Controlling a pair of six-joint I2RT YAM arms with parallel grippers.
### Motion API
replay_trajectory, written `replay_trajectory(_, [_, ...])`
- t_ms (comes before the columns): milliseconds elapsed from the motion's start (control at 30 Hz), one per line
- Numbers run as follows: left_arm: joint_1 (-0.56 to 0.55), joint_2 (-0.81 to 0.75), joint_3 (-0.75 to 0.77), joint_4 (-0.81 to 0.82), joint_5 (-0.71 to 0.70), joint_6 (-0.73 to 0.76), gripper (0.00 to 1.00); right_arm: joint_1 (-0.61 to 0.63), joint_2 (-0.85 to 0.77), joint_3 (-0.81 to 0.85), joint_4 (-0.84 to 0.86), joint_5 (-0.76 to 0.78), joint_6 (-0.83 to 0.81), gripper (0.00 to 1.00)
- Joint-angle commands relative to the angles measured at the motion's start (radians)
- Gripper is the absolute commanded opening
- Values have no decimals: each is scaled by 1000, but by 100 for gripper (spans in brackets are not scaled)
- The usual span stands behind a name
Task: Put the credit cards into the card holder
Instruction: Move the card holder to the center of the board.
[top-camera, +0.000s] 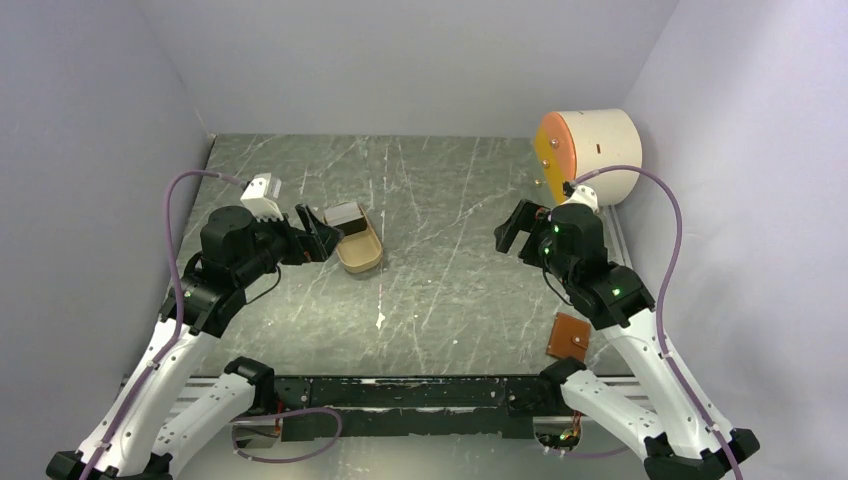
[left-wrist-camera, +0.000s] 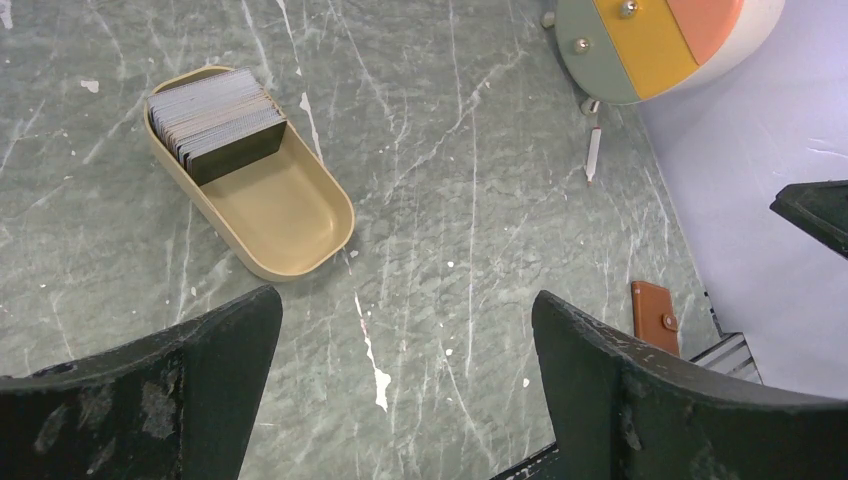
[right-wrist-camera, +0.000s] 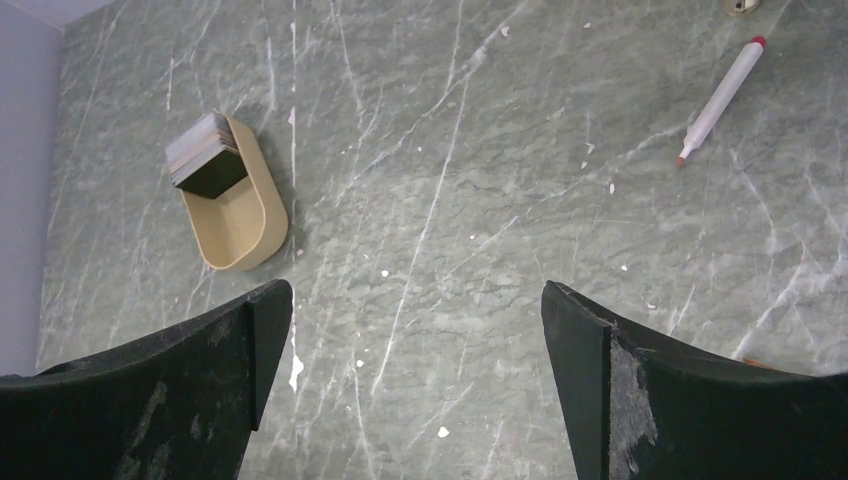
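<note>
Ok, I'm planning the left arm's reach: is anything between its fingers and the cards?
Nothing visible. The open left gripper looks over bare table to the tan tray; the credit cards stand stacked at its far end, tops exposed.

I am counting one tan oval tray (left-wrist-camera: 300, 258). I am seeing a single stack of credit cards (left-wrist-camera: 215, 112), and they are sitting too tightly packed for me to number them. I am also counting one card holder (left-wrist-camera: 655, 315), one white marker (right-wrist-camera: 718, 100) and one round drum (top-camera: 605, 150) with a coloured face.
</note>
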Motion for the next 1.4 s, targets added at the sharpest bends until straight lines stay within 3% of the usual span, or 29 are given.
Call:
replay_trajectory(0, [-8,-3,15,17,11,-4,99,-10,-2,25,-17,37,11,100])
replay_trajectory(333, [-8,-3,7,41,-1,5,99,-11,17,23,-56,95,85,100])
replay_trajectory(667, [-8,7,-64,60,-35,7,99,-11,137,12,-435,337,563,92])
replay_trajectory(900, [-8,15,-94,49,-44,43,100,-38,262,-92,-502,450,732,93])
replay_trajectory(1067, [-8,-4,-124,55,-58,61,100,-148,321,-179,-430,424,704,96])
replay_trajectory(1233, [-8,-12,-121,53,-45,71,100,-336,333,-318,-270,344,586,100])
replay_trajectory(1367, [-8,-23,-123,43,-56,76,100,-394,365,-374,-226,329,572,100])
